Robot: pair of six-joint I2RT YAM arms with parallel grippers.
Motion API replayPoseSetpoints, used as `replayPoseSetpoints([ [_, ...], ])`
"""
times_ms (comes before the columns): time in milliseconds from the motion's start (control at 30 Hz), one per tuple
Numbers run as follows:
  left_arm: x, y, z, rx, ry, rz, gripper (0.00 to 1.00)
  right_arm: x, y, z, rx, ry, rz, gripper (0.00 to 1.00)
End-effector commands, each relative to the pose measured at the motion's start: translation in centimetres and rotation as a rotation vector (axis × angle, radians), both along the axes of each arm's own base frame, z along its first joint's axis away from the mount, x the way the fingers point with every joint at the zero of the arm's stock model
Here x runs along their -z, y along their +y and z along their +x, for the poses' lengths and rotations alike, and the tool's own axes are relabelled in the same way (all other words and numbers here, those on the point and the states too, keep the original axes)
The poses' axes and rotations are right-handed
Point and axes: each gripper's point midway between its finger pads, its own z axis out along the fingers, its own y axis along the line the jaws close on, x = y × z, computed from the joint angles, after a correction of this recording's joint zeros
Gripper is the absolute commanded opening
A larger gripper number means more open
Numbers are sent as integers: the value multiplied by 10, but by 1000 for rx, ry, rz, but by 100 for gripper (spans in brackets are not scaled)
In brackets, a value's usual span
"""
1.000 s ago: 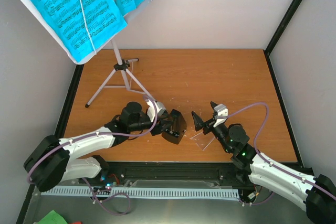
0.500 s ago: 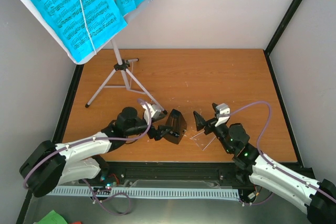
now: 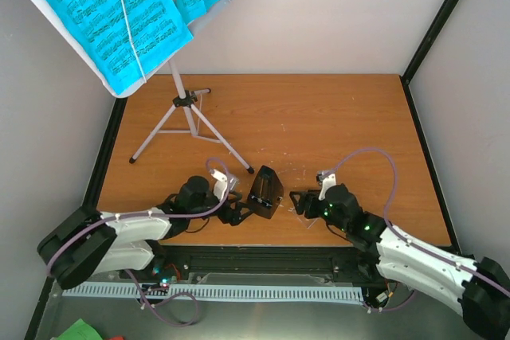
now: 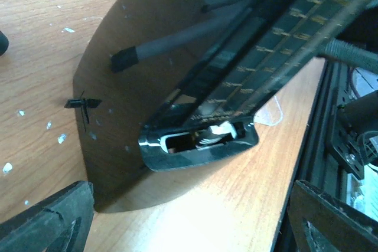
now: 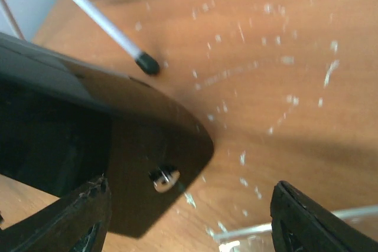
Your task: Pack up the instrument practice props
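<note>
Black metronome, long axis 1 to 7 o'clock, sits at 2 o'clock of the nearer left gripper, 9 o'clock of the right gripper; both wide, empty.

My worktop is a wooden board, orange-brown, flecked with small white specks near its front. At the far left the white music stand stands on it by its tripod legs, spread wide, each ending in a black rubber foot. The nearest foot rests just beside the black metronome, which sits on the wood near the front edge, about the middle. By the metronome, close to that edge, lies a piece of clear plastic; I cannot make out its shape.
</note>
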Motion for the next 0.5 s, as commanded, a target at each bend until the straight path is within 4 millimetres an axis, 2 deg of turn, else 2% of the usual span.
replayPoseSetpoints([
  [0,-14,-13,20,-19,-56,-17,90,8,20,-5,-63,108,34,71],
  [233,-9,-28,34,17,-87,21,88,16,28,4,-79,113,-25,66],
  [467,-4,-38,20,109,-36,-3,83,11,34,20,-74,64,-69,65],
])
